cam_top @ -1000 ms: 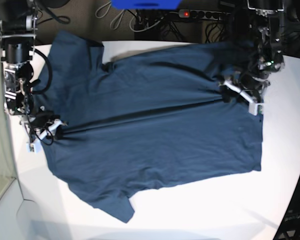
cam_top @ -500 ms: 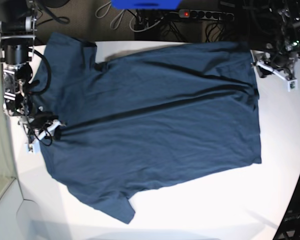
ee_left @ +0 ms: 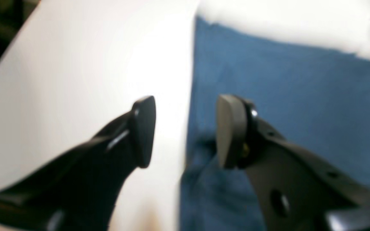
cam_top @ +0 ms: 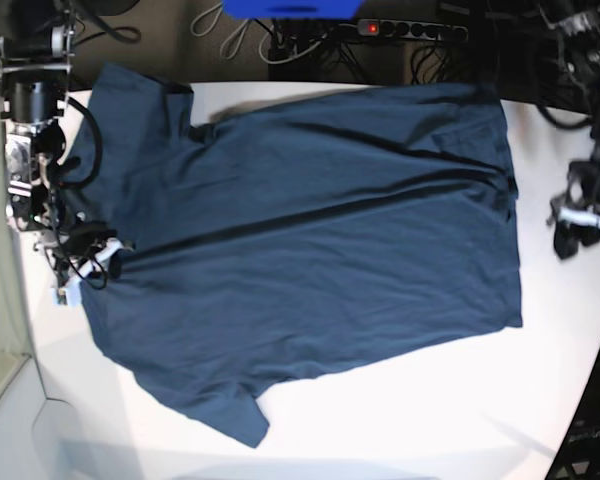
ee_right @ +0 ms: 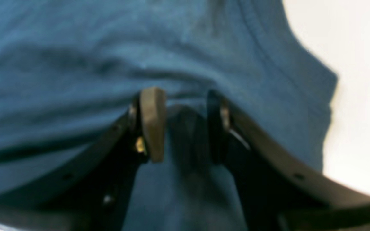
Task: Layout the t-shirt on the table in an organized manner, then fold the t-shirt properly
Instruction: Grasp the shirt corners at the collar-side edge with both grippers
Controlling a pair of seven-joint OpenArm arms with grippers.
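The large white smooth-topped table (cam_top: 400, 420) is mostly covered by the dark navy-blue short-sleeved cloth t-shirt (cam_top: 310, 240), spread flat. Bare white surface is seen along the near edge and at the base view's right side, where the left gripper (cam_top: 570, 240) stands apart from the cloth with its jaws parted over the shirt's edge. At the opposite side, little room is left: the right gripper (cam_top: 90, 265) is pinched onto a raised fold, with its arm and cables crowding that edge.

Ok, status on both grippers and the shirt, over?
Left gripper open, off the t-shirt. Right gripper pinching its collar end. Shirt mostly flat on table, long creases. Nothing blocking.
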